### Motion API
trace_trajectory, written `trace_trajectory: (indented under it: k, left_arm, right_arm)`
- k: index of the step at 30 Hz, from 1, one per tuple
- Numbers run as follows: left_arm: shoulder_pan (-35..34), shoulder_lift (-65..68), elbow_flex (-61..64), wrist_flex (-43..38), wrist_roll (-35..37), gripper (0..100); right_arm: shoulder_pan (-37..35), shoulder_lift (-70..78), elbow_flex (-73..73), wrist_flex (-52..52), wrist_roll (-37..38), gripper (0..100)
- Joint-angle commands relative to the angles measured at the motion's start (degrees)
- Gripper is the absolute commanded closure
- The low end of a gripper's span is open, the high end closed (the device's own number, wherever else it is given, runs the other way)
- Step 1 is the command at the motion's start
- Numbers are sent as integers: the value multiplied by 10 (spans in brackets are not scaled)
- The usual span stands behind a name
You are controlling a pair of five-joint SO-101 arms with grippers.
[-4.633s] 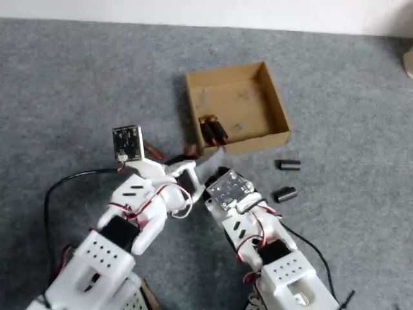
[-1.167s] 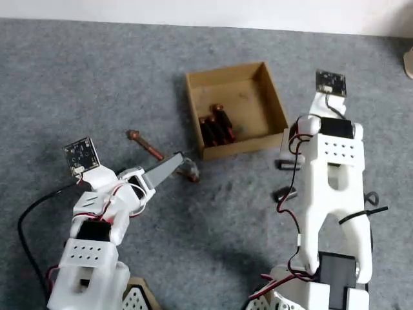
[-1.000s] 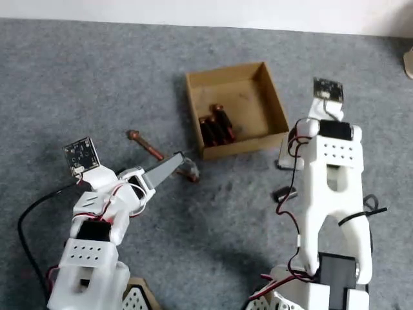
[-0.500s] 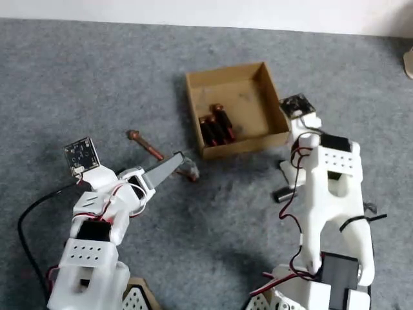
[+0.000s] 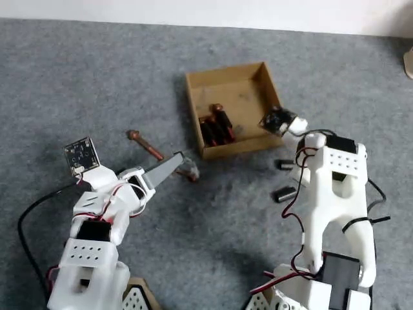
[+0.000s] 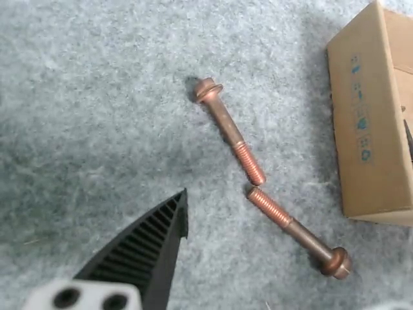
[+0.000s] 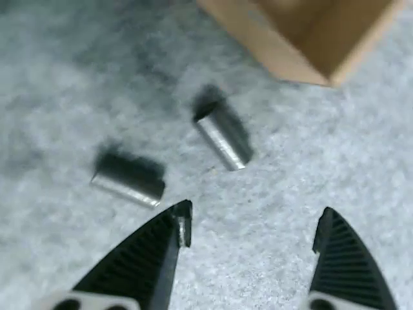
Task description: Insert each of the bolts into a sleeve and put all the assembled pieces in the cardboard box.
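Observation:
Two copper bolts lie end to end on the grey carpet: one out in the open, the other near the cardboard box. My left gripper hovers open over the nearer bolt, its dark finger beside the threads. Several assembled pieces lie in the box. Two dark sleeves lie in front of the box's corner. My right gripper is open just short of them, holding nothing.
The sleeves sit beside the right arm, partly under it. Bare carpet stretches left of the bolts and behind the box. A black cable trails by the left arm's base.
The right arm's wrist has swung from beside the box towards its front corner, over the sleeves. The left arm has kept still since about a second ago; before that both grippers were together at the box front.

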Motion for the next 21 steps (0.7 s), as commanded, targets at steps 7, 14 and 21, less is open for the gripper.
trace_trajectory:
  k: [7,14,21]
  left_arm:
    - [-8,-11,-5,-2,-3,437]
    - [-8,-10,-6,-2,-3,437]
    - [-8,-10,-6,-2,-3,437]
  right_arm:
    - [-25,71,-24,55,72,716]
    - [-47,123,-78,51,69,716]
    - [-57,155,-125,48,69,716]
